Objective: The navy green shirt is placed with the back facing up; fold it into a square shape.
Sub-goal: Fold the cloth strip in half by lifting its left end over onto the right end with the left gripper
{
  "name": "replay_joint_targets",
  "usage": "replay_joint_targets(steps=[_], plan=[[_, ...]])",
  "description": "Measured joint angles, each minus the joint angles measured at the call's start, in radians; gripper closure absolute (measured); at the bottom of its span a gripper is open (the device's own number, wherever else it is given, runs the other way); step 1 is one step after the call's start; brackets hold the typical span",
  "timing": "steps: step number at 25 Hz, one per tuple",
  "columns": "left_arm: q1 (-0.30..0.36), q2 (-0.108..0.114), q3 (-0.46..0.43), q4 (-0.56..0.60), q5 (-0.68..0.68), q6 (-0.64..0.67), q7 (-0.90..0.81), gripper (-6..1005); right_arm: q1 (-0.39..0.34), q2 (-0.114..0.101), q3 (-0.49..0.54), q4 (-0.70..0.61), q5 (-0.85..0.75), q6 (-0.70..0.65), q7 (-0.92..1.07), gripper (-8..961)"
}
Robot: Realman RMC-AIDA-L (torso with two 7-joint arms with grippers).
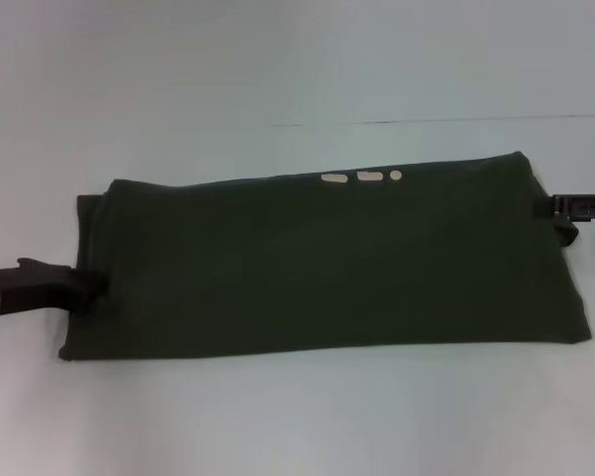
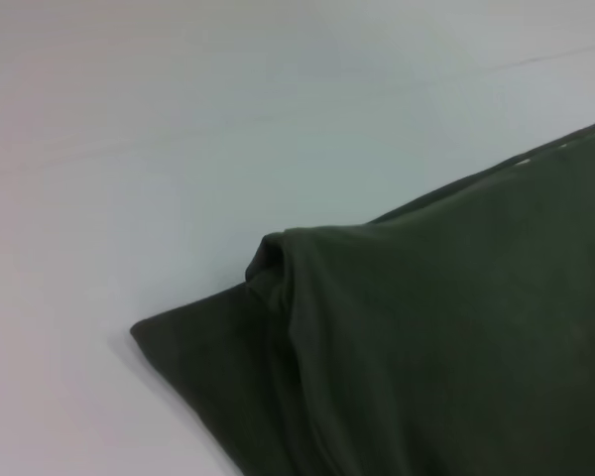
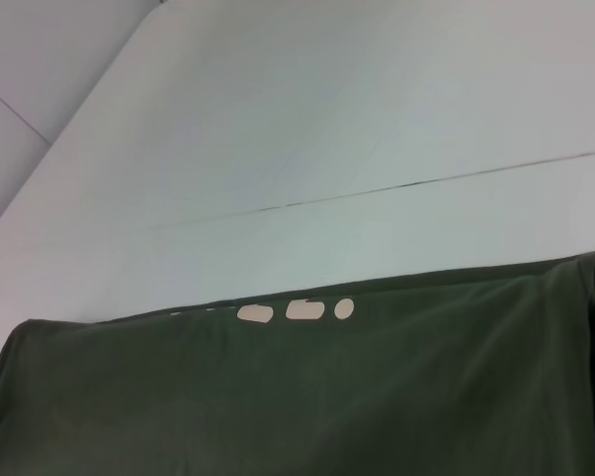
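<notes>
Navy green shirt [image 1: 317, 268] lies folded into a long horizontal band across the middle of the head view on the white desk [image 1: 278, 59], cream print bits at its top edge. Left gripper [image 1: 91, 286] touches its left edge, right gripper [image 1: 560, 206] its upper right edge; can't tell jaws' state for either.

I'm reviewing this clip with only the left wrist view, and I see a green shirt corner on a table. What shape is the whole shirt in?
Observer: In the head view the shirt lies as one long band across the table, not yet a square.
Operator: Where are the arms?
Observer: The left end effector is at the band's left end. The right end effector is at its right end, near the far corner.
Operator: Any print showing?
Observer: Three cream marks peek out along the far edge.
</notes>
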Motion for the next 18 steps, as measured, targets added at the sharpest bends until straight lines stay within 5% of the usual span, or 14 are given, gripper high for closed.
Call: replay_joint_targets(steps=[10,18], plan=[[0.016,0.005,-0.040,0.135,-0.033,0.088,-0.103,920,-0.001,-0.003,0.000,0.000,0.000,0.000,0.004,26],[-0.019,0.091,0.023,0.160,0.073,0.187,-0.415,913,-0.001,-0.006,0.000,-0.002,0.000,-0.003,0.009,26]])
